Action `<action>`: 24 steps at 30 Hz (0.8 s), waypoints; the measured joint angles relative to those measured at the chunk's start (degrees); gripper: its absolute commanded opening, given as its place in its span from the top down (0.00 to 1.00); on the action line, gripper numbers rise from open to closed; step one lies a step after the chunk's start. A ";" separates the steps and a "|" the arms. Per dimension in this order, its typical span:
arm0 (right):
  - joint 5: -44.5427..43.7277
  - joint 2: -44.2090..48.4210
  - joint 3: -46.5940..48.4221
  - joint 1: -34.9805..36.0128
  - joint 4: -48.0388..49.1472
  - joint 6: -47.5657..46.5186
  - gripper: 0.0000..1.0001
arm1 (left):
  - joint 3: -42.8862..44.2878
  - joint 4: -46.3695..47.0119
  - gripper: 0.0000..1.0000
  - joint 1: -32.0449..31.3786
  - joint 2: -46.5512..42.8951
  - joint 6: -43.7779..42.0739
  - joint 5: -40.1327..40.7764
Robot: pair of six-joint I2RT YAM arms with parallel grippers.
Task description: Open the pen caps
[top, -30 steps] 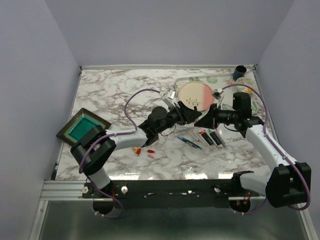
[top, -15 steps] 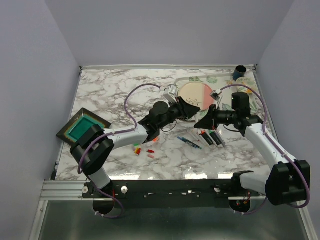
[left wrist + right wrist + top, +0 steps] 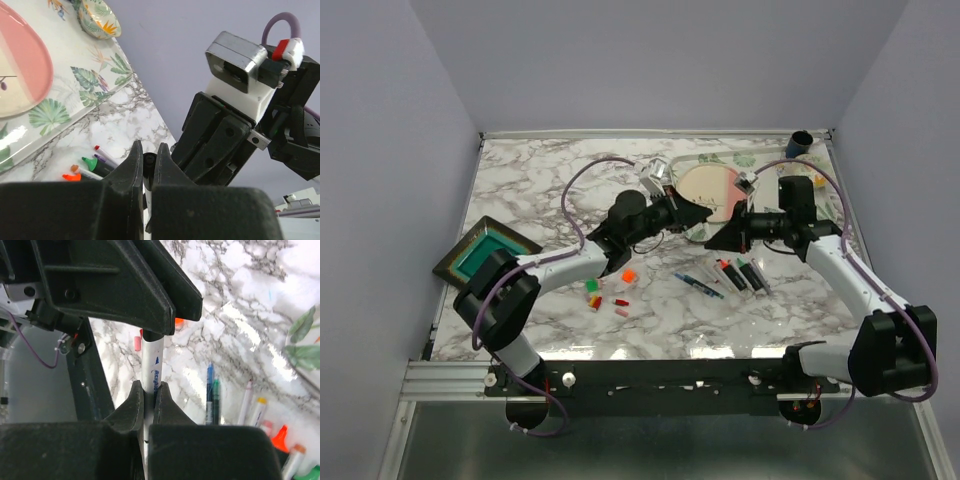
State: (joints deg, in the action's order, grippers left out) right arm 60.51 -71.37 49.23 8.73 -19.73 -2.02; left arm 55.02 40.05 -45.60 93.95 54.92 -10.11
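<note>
Left gripper (image 3: pixel 704 213) and right gripper (image 3: pixel 714 240) each clamp an end of the slim white plastic pen (image 3: pixel 151 365); small loose coloured plastic caps (image 3: pixel 628 275) lie at their eight o'clock.

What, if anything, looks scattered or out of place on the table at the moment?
Only the loose caps stand out: green, orange, red, yellow and pink ones lie scattered on the marble table near the left arm, apart from the pens. The left pincer and right pincer both clamp one white pen.
</note>
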 measured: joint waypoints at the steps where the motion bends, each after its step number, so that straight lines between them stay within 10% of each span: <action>1: 0.00 -0.94 0.96 0.35 -0.09 -1.25 0.99 | 0.20 -0.94 1.00 1.03 -0.46 -0.04 -1.22; 10: 0.66 -3.76 2.67 5.99 -9.20 -8.72 1.00 | 6.21 -10.03 1.00 20.46 -11.04 -6.01 11.56; 24: -25.64 -5.95 4.42 5.60 -17.53 -22.58 1.00 | -14.80 -24.22 1.00 19.82 -27.82 -10.01 11.30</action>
State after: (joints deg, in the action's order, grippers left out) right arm 34.87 -77.32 53.65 14.33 -37.26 -24.60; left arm 40.23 15.84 -25.78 66.13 44.91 1.19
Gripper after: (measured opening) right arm 0.054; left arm 0.071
